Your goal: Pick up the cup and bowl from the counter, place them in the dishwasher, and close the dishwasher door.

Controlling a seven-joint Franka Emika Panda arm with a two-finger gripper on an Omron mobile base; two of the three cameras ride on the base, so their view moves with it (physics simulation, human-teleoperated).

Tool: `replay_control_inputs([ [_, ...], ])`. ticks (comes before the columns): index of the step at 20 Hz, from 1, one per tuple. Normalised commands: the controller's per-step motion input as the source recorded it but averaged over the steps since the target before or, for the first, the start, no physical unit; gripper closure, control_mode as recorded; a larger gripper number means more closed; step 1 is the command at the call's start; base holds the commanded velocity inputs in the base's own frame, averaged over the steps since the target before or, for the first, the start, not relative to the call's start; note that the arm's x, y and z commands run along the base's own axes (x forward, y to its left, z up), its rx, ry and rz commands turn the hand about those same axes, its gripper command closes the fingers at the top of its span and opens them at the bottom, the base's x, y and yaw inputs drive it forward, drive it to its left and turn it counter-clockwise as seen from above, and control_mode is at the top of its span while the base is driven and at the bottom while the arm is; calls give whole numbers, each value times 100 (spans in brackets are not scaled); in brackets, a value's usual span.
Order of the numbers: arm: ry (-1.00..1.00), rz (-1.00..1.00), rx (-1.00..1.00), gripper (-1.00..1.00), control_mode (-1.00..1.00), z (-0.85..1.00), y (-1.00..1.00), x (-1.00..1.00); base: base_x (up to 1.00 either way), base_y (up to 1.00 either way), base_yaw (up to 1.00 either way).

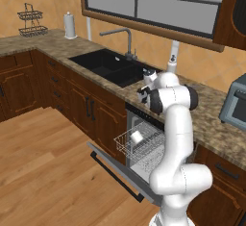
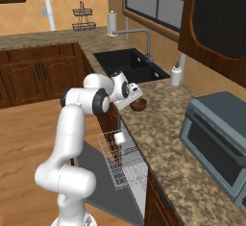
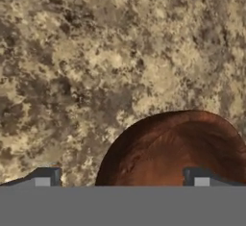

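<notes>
The dark brown bowl (image 2: pixel 140 105) sits on the granite counter (image 2: pixel 163 138) near its front edge, right of the sink. My gripper (image 2: pixel 129 100) hangs just above it, open, with nothing held. In the hand view the bowl (image 3: pixel 178 143) lies close below; one fingertip (image 3: pixel 199 179) is over its inside and the other (image 3: pixel 45 179) is beyond its rim over the counter (image 3: pixel 96 52). The white cup (image 1: pixel 138 137) lies in the wire rack (image 1: pixel 139 145) pulled out of the open dishwasher (image 1: pixel 144 124). The dishwasher door (image 1: pixel 127 174) is folded down.
A black sink (image 1: pixel 113 66) with a faucet is to the left of the bowl, and a white soap dispenser (image 2: pixel 176 74) stands behind it. A blue-grey toaster oven (image 2: pixel 216 138) takes up the counter to the right. Wall cabinets hang overhead.
</notes>
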Motion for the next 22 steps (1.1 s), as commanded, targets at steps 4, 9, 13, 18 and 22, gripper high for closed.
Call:
replay_control_inputs([
  [4,0,5,0,100,-100,-12,0,-5,0,0,0],
  [9,0,1,1,100,-100,-2,0,-49,0,0,0],
  [13,-1,0,2,100,-100,0,25,-93,0,0,0],
  [18,-3,0,0,100,-100,0,85,-100,0,0,0],
  [22,-2,0,0,100,-100,0,100,-100,0,0,0],
])
